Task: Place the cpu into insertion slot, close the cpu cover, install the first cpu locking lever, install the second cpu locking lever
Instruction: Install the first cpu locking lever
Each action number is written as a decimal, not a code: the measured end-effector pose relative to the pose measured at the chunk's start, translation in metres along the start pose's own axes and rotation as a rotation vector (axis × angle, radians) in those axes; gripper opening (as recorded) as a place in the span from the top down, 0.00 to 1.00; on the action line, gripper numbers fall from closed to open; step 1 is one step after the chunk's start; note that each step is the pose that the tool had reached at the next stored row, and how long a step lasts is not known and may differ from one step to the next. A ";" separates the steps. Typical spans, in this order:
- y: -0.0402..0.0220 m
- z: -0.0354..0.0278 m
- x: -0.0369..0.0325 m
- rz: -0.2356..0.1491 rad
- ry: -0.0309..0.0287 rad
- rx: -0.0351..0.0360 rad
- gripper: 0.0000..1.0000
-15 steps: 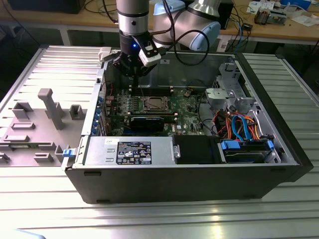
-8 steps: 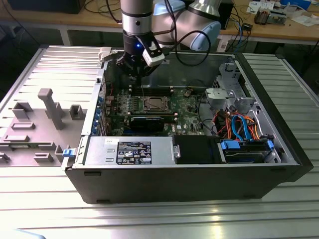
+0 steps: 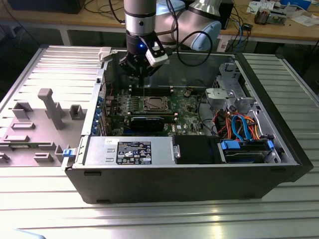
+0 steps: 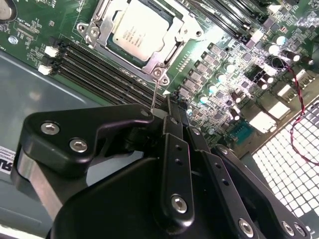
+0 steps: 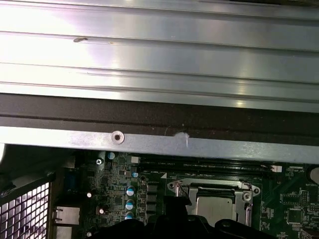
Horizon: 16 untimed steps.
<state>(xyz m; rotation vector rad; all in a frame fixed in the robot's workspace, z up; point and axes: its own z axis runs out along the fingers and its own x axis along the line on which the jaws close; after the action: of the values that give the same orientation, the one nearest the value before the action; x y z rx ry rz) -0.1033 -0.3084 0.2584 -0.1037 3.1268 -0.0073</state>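
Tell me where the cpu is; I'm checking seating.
In the second wrist view the cpu lies in the insertion slot, beside the memory slots, beyond the gripper.

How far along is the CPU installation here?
Done: the cpu sits in the insertion slot, and the cpu cover looks closed around it. In hand: a thin locking lever stands upright, reaching up to the gripper. Left: that lever is not yet latched down.

Workshop — cable-strewn workbench (image 3: 60,19), opened computer case (image 3: 174,185)
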 end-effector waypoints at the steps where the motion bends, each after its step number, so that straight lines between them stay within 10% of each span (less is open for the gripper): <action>1: 0.0000 0.0000 -0.0004 0.000 0.0000 0.0000 0.89; 16: -0.0008 0.0092 -0.0129 0.000 -0.0027 0.0012 0.89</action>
<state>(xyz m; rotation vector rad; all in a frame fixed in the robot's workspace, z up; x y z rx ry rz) -0.0902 -0.3084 0.2494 -0.1036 3.1240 -0.0091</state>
